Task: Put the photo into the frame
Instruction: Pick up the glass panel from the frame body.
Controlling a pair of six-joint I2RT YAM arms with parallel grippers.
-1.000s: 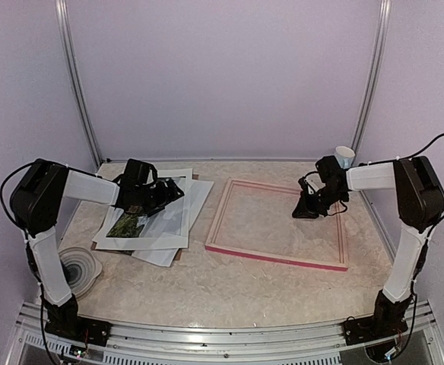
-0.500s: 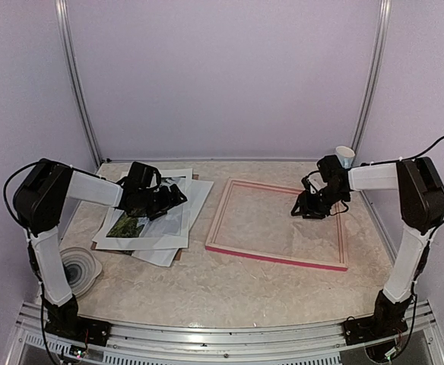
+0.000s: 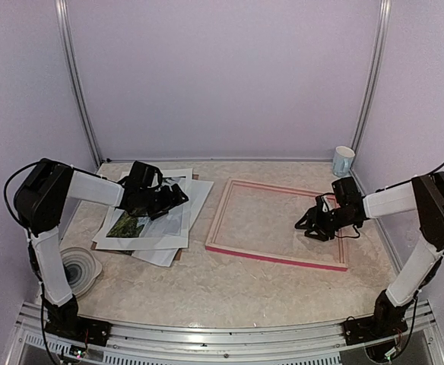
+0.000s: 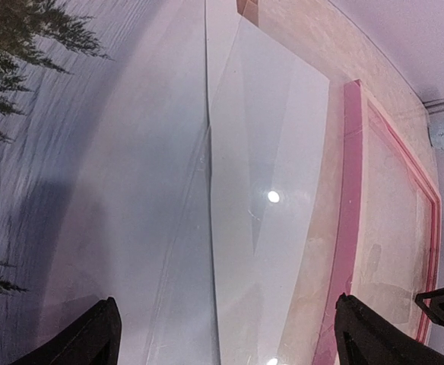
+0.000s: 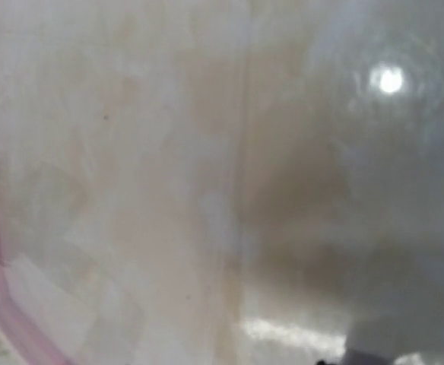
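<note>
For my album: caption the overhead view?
Left gripper hovers over the photo; right gripper reaches inside the pink frame.

Bare surface [image 3: 229, 293] runs wide along the near edge, and a narrow lane lies open between the white sheets [image 3: 172, 230] and the frame [image 3: 275, 258]. Inside the frame the left half is free, while the right gripper [image 3: 307, 225] sits low over the right half. A mug [image 3: 343, 160] blocks the far right corner, and a round ringed dish [image 3: 77, 268] the near left.

Your overhead view is evenly lit and pink-tinted. Your right wrist view is badly blurred, with one glare spot [image 5: 389, 79].
</note>
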